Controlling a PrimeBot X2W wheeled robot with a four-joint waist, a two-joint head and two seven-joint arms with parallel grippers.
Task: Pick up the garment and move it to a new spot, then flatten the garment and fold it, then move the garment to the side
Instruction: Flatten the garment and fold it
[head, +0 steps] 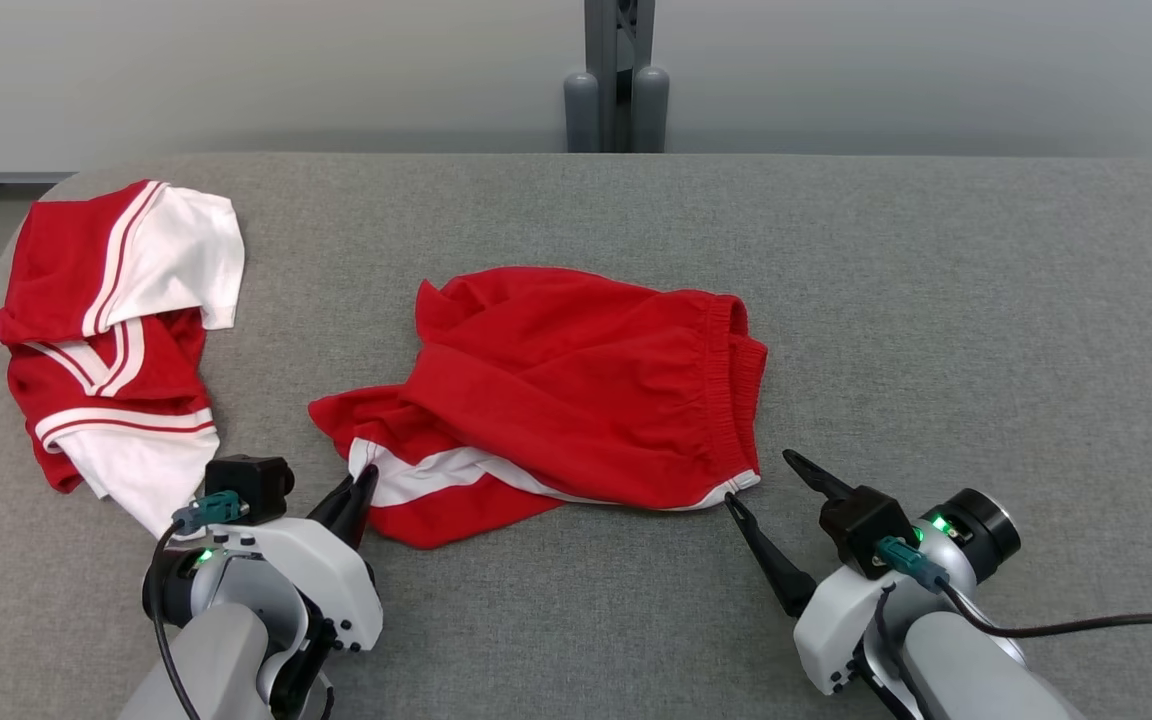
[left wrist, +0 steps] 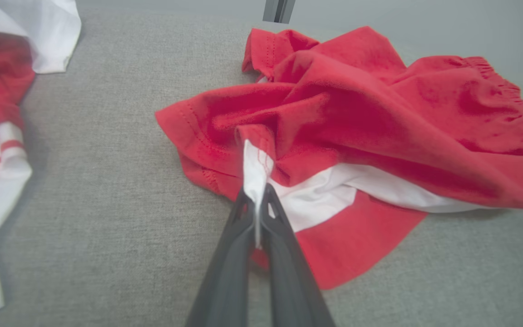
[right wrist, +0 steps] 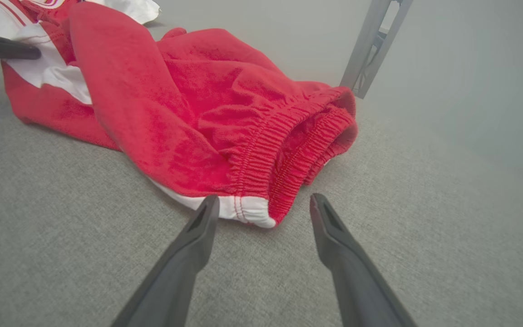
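Note:
The garment is a pair of red shorts with a white side stripe and an elastic waistband, lying rumpled in the middle of the grey table. My left gripper is shut on the garment's white stripe at its near left corner; the left wrist view shows the white cloth pinched between the two dark fingers. My right gripper is open, its fingers either side of the waistband's near white corner, with the cloth lying just ahead of the fingertips.
A second red and white garment lies crumpled at the table's left edge, close to my left arm. A grey metal post stands behind the table's far edge. Bare grey table stretches to the right.

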